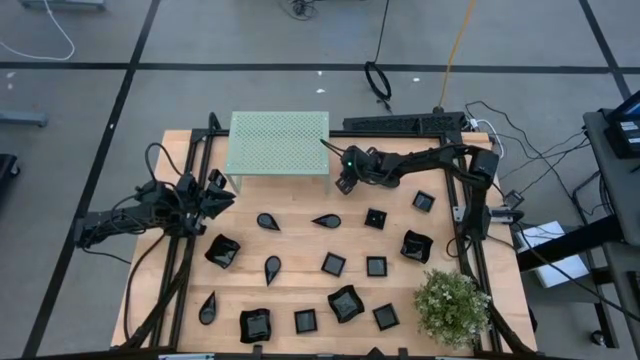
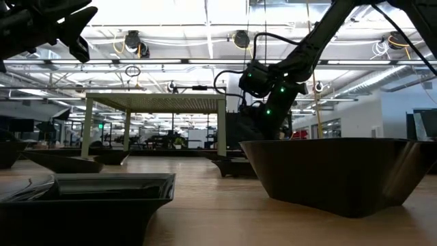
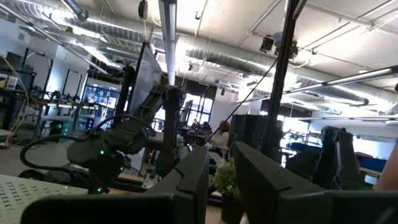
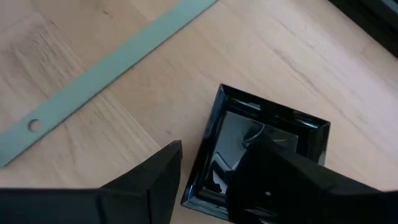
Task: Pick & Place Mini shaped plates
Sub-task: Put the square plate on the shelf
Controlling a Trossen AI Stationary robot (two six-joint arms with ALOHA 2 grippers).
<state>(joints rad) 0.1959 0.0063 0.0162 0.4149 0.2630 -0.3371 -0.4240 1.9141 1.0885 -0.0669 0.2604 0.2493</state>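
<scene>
Many glossy black mini plates lie on the wooden table: teardrop ones (image 1: 268,221), square ones (image 1: 375,218) and wavy-rimmed ones (image 1: 416,245). My right gripper (image 1: 343,183) is open and low, just off the green platform's near right corner. In the right wrist view its fingers (image 4: 214,143) stand on either side of one rim (image 4: 208,146) of a square plate (image 4: 283,134) that rests flat on the table. One finger is over the dish, the other over bare wood. My left gripper (image 1: 222,190) is open and empty, held above the table's left side.
The green perforated platform (image 1: 280,142) stands on legs at the far middle; a green strip (image 4: 112,68) lies on the wood beside the square plate. A small potted plant (image 1: 452,305) stands at the near right. Black frame rails (image 1: 180,260) run along both table sides.
</scene>
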